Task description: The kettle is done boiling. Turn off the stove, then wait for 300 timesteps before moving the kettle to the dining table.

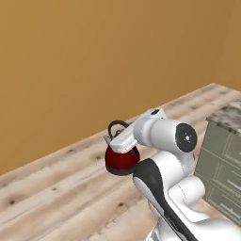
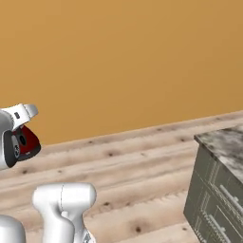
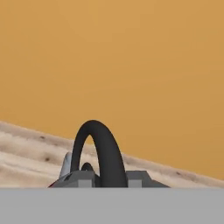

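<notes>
The red kettle [image 1: 121, 161] hangs in the air above the wooden floor, held by its black arched handle [image 3: 103, 148]. My gripper [image 3: 109, 179] is shut on that handle from the side, with a dark finger on each side of it. In the right base view the kettle's red body [image 2: 30, 140] peeks out behind the arm at the far left. A corner of the dining table [image 1: 231, 116], with its speckled granite top over grey drawer fronts, stands to the right of the arm. The stove is out of view.
A plain orange wall [image 1: 94, 56] runs behind the pale wood plank floor [image 1: 56, 188]. The dining table [image 2: 227, 142] and its grey drawers block the right side. My own white arm [image 1: 164, 136] covers part of the kettle.
</notes>
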